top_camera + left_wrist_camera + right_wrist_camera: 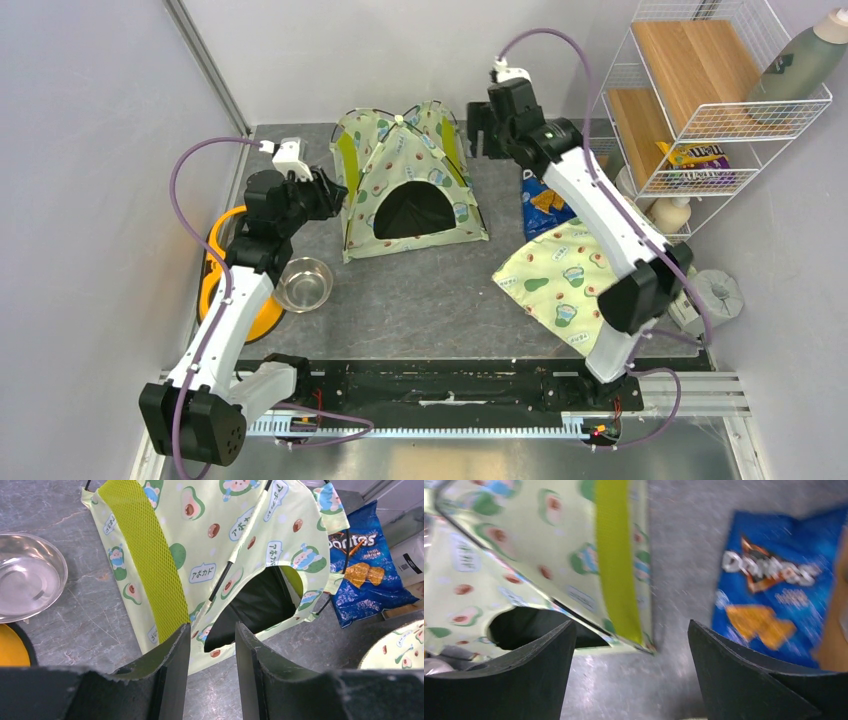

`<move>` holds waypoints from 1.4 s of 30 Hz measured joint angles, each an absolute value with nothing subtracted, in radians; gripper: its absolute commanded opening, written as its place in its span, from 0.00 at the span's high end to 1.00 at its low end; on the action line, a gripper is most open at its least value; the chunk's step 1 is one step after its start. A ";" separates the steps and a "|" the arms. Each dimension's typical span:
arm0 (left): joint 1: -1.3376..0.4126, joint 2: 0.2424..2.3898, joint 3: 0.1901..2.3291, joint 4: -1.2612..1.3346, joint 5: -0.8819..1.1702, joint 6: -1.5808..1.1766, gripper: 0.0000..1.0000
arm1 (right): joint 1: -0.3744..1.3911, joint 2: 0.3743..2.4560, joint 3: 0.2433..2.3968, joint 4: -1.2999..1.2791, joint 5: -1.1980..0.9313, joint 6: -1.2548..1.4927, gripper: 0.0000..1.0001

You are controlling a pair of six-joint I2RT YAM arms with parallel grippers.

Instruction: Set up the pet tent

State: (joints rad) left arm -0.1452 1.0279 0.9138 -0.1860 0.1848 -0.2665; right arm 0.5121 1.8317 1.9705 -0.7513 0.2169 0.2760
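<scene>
The pet tent [405, 180] stands upright as a dome at the back middle of the table, its dark doorway facing the arms. It fills the left wrist view [210, 555] and shows blurred in the right wrist view [539, 555]. My left gripper [328, 188] is just left of the tent, open and empty, with the tent's front left corner past its fingertips [176, 645]. My right gripper [483, 130] is just right of the tent's top, open wide and empty.
A steel bowl [304, 283] and a yellow disc [228, 280] lie at the left. A blue Doritos bag [545, 205] and the flat avocado-print pad [565, 280] lie at the right. A white wire rack [710, 90] stands at the back right.
</scene>
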 measured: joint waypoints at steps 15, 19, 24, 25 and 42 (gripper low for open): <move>-0.145 1.037 0.914 -0.178 0.239 -0.289 0.55 | 0.508 1.546 1.466 -1.051 0.623 0.730 0.11; -0.145 1.037 0.914 -0.178 0.239 -0.297 0.55 | 0.508 1.546 1.410 -1.095 0.679 0.858 0.10; -0.145 1.037 0.914 -0.178 0.239 -0.299 0.55 | 0.507 1.557 1.370 -1.101 0.747 0.966 0.10; -0.145 1.037 0.914 -0.177 0.239 -0.299 0.55 | 0.506 1.567 1.370 -1.100 0.760 0.987 0.10; -0.145 1.037 0.914 -0.177 0.272 -0.299 0.55 | 0.512 1.624 1.326 -1.111 0.848 1.241 1.00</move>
